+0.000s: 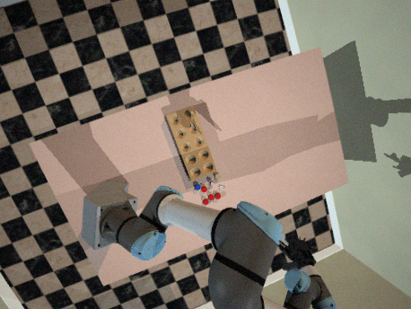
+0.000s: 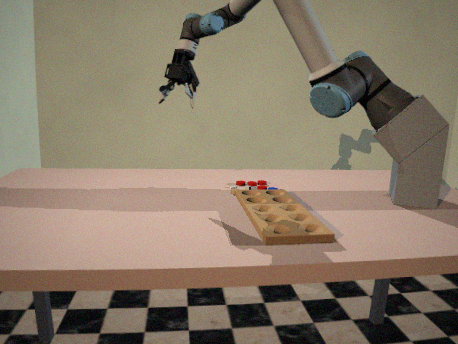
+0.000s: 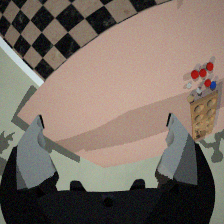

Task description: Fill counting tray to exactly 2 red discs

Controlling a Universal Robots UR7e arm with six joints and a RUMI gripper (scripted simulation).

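The wooden counting tray (image 1: pixel 193 145) lies on the pink table with its pockets facing up; I see no disc in any pocket. It also shows in the exterior view (image 2: pixel 282 215) and in the wrist view (image 3: pixel 204 114). Several red discs (image 1: pixel 210 196) lie loose on the table just off the tray's end nearest the robot base; they show in the exterior view (image 2: pixel 252 183) and the wrist view (image 3: pixel 202 73) too. My gripper (image 2: pixel 176 97) hangs high above the table, far from tray and discs. Its fingers are wide open and empty.
A blue disc (image 1: pixel 196 187) and a few small pale discs (image 1: pixel 221 185) lie among the red ones. The robot base (image 2: pixel 417 160) stands on the table near that end of the tray. A wall runs behind the table.
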